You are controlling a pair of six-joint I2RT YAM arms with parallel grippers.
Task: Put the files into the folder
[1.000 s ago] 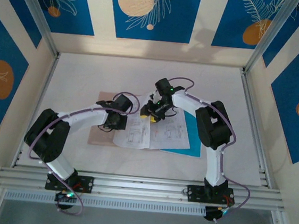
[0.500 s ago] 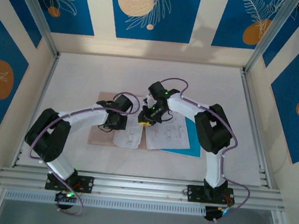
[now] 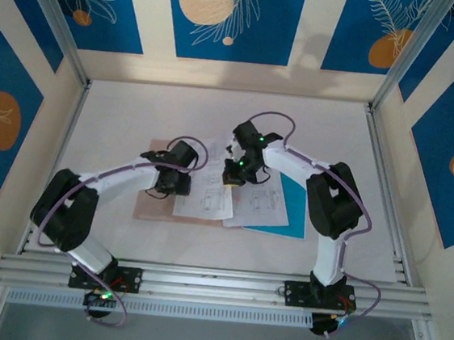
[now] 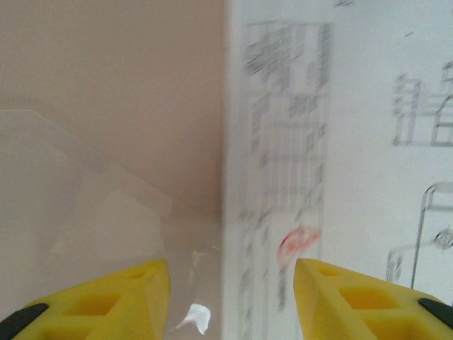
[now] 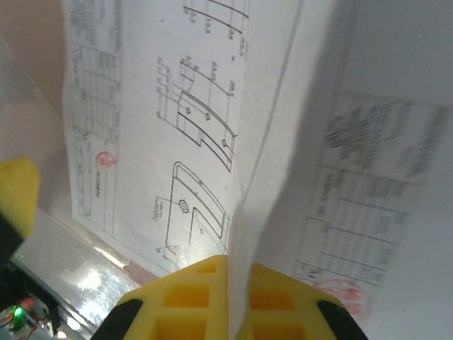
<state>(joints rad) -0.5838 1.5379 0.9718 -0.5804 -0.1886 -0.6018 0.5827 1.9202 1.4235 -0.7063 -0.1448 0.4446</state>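
your right gripper (image 5: 230, 283) pinches one edge of the thin white printed paper sheet (image 3: 207, 200), whose long axis runs near to far over the right part of the flat pinkish-brown card folder (image 3: 150, 207); the spread left gripper (image 4: 230, 297) hovers nearer the folder, leftward.

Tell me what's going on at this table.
Two robot arms are filing papers. The right pincer is shut on a printed sheet that lies partly over the pinkish folder. The left pincer is open, low over the folder where that sheet's edge crosses it. A second sheet and a blue sheet lie further right.
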